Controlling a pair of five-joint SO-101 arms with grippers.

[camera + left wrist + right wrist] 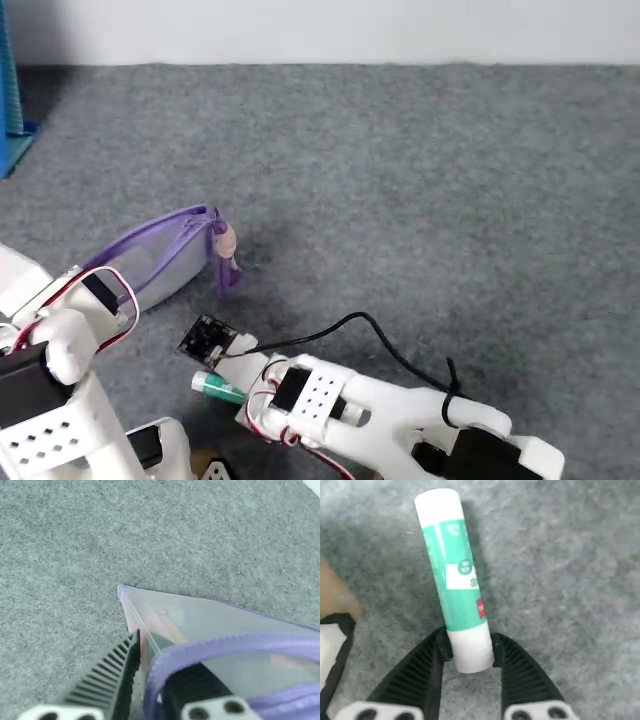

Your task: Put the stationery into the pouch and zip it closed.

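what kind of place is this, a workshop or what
Likely a robot lab bench: a grey mat below a plain white wall, the wired left arm holding a pouch, the right arm a glue stick.

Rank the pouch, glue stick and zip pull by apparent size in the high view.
1. pouch, clearly largest.
2 and 3. glue stick and zip pull: they look alike, and the stick is partly hidden, so unranked.

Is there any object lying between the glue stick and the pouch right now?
Nothing visible does. The right gripper holds the glue stick; only bare carpet lies between it and the pouch, which the left gripper grips.
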